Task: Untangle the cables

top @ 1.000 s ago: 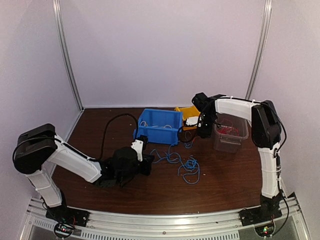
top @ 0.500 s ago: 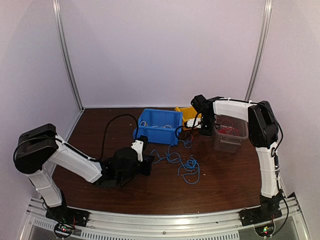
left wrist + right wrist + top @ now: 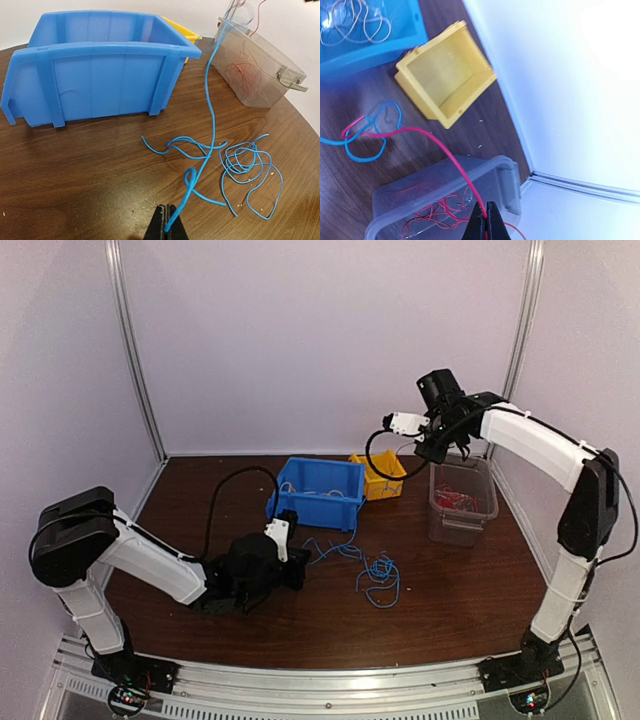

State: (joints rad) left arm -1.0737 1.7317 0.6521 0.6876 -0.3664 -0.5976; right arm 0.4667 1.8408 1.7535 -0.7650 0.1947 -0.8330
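Several blue cables lie looped on the brown table in front of the blue bin. My left gripper sits low on the table, shut on the end of one blue cable that rises away toward the clear container. My right gripper hangs high above that container, shut on a red cable. The red cable's far end is hooked into a blue loop in the air. More red cables lie inside the container. Pale cables rest in the blue bin.
An empty yellow bin stands upright between the blue bin and the clear container. A thick black arm cable arcs over the table at the left. White walls close in behind and to the right.
My right gripper has shut on the red cable and risen from table level beside the yellow bin to high above the clear container, drawing the strand up. The left arm has stayed put.
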